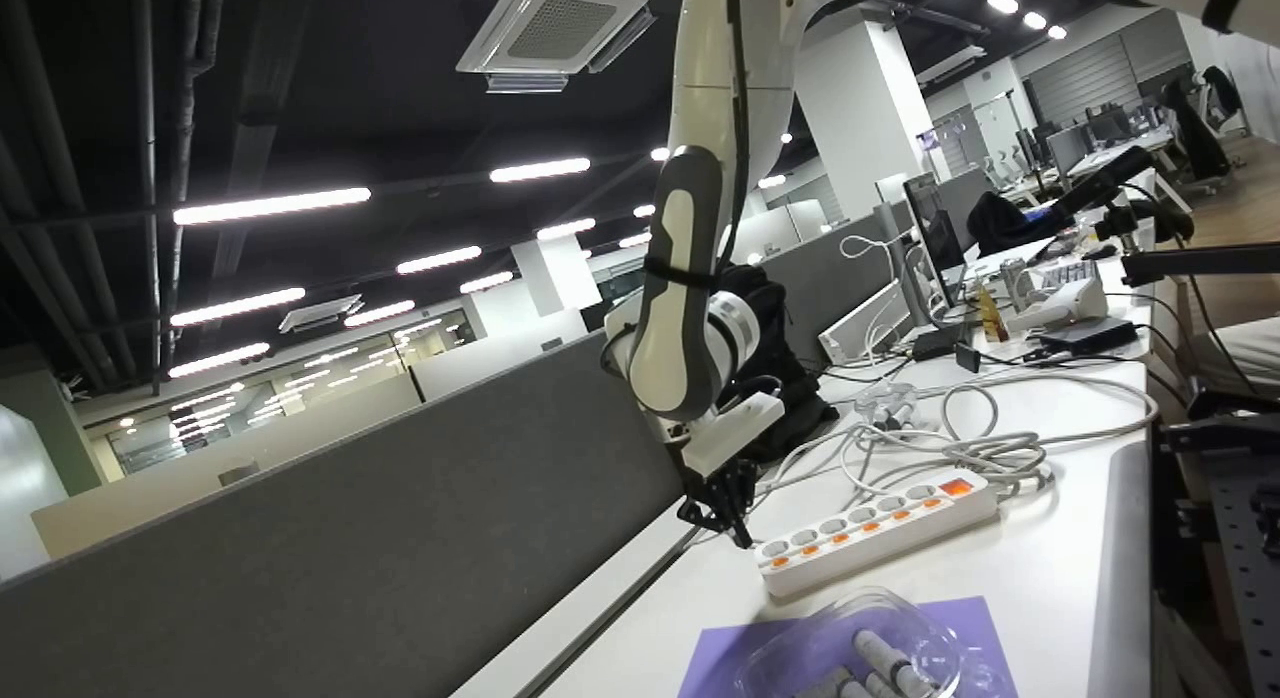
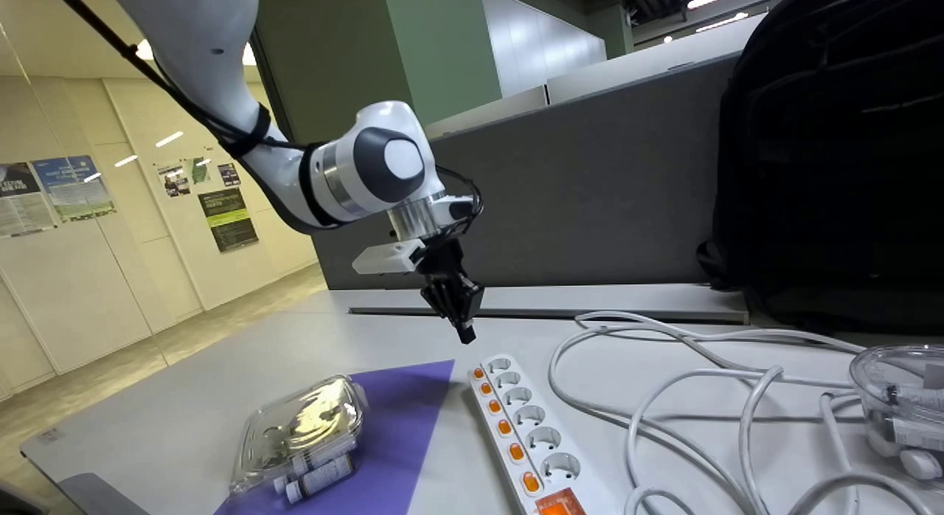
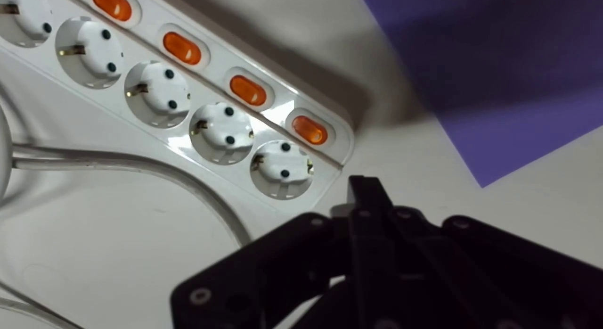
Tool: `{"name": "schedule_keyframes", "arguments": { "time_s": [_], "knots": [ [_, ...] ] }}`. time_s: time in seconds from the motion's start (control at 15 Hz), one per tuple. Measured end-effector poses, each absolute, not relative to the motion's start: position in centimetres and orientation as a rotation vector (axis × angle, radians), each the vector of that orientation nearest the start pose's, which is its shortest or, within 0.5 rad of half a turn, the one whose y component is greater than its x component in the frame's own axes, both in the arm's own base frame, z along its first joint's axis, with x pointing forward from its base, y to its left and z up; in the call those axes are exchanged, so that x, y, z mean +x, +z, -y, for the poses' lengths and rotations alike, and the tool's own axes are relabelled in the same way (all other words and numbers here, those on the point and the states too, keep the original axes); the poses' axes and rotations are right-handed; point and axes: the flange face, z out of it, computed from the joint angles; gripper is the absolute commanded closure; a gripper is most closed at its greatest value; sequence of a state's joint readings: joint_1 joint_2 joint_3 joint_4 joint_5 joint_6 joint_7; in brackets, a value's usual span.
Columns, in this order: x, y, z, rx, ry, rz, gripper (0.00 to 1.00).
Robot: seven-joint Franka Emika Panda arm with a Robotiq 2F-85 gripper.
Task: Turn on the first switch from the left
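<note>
A long white power strip [image 1: 880, 555] lies on the white table; it also shows in an exterior view [image 2: 590, 494] and the wrist view [image 3: 324, 178]. A row of small orange rocker switches runs beside its round sockets. The first switch [image 1: 780, 561] is at the end away from the large square red switch; it also shows in an exterior view [image 2: 479, 372] and, orange and unobstructed, in the wrist view [image 3: 309, 129]. My gripper [image 3: 365, 184] has its fingers together and empty. In both exterior views the gripper [image 1: 742, 540] [image 2: 466, 336] hangs just beyond that end, above the table, apart from the strip.
A purple sheet [image 2: 420, 419] [image 3: 513, 131] lies beside the strip, with a clear plastic container [image 2: 302, 426] on it. Looped white cables [image 2: 641, 415] lie on the strip's socket side. A grey partition [image 2: 575, 220] and a black backpack [image 2: 833, 168] stand behind the table.
</note>
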State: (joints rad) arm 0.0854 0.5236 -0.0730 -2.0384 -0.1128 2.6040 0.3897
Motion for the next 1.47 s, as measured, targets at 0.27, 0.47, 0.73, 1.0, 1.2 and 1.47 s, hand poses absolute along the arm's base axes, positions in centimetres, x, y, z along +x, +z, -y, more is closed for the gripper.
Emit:
{"name": "schedule_keyframes", "arguments": {
  "time_s": [0.27,0.47,0.73,1.0,1.2,1.47],
  "knots": [
    [59.6,18.2,-0.8,-3.201,-0.127,-0.436,1.0],
    [59.2,17.8,-0.3,-3.201,-0.131,-0.449,1.0],
    [58.3,17.0,0.1,-3.191,-0.116,-0.479,1.0],
    [57.5,16.4,0.2,-3.174,-0.106,-0.511,1.0],
    [57.3,16.1,0.3,-3.157,-0.112,-0.542,1.0],
    [57.2,16.1,0.6,-3.125,-0.114,-0.604,1.0]
  ]
}}
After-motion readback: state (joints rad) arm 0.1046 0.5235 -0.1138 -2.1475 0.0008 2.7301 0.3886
